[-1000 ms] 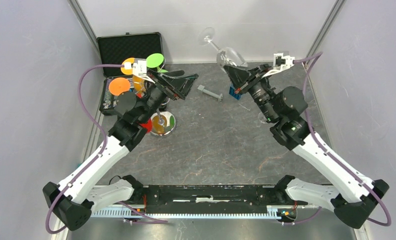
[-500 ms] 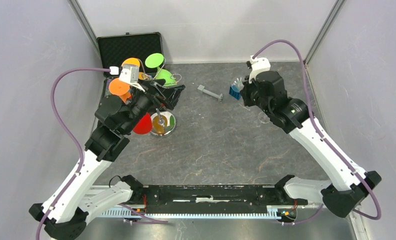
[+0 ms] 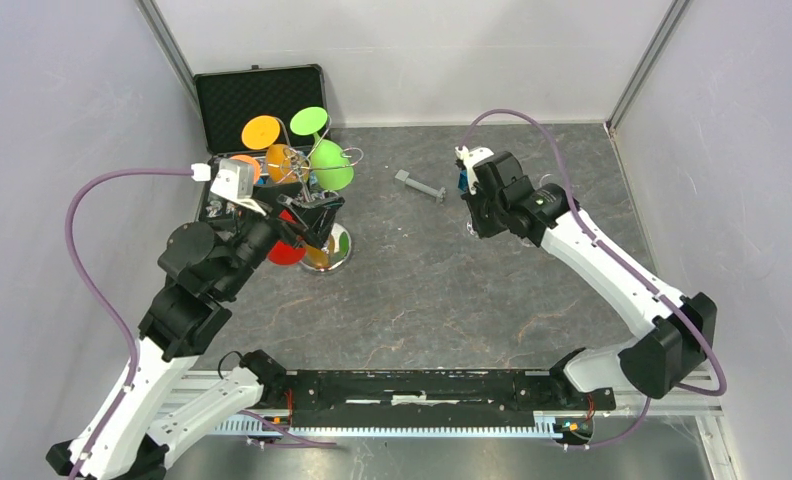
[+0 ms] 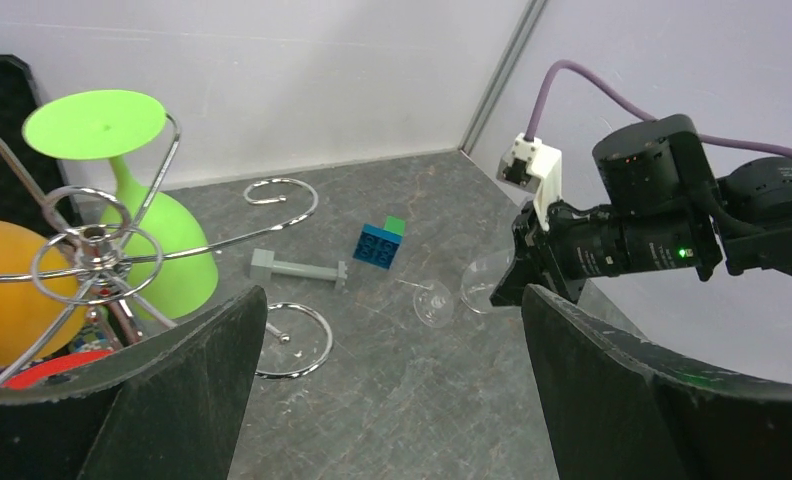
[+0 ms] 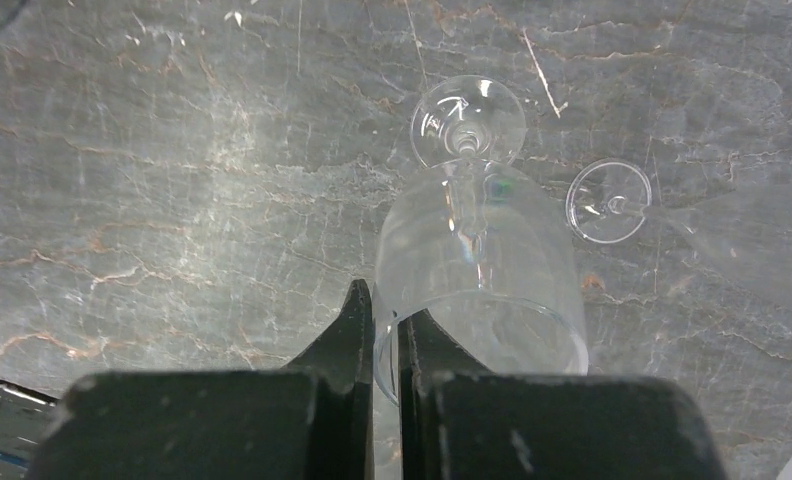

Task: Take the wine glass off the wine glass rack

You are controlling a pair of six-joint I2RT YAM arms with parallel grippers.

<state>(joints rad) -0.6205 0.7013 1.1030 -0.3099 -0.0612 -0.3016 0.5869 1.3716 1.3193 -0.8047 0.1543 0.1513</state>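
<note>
So, status | right end effector pinched tight on the wine glass rim, foot aimed down at the table, well away from the wine glass rack, probably to set it down | left end effector wide open, empty, next to the rack

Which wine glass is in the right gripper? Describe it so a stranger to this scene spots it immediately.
On the grey stone table, look right, away from the wine glass rack and its coloured glasses. There the right gripper pinches the rim of a clear wine glass, foot pointing down at the table. The other clear glass beside it stands untouched.
</note>
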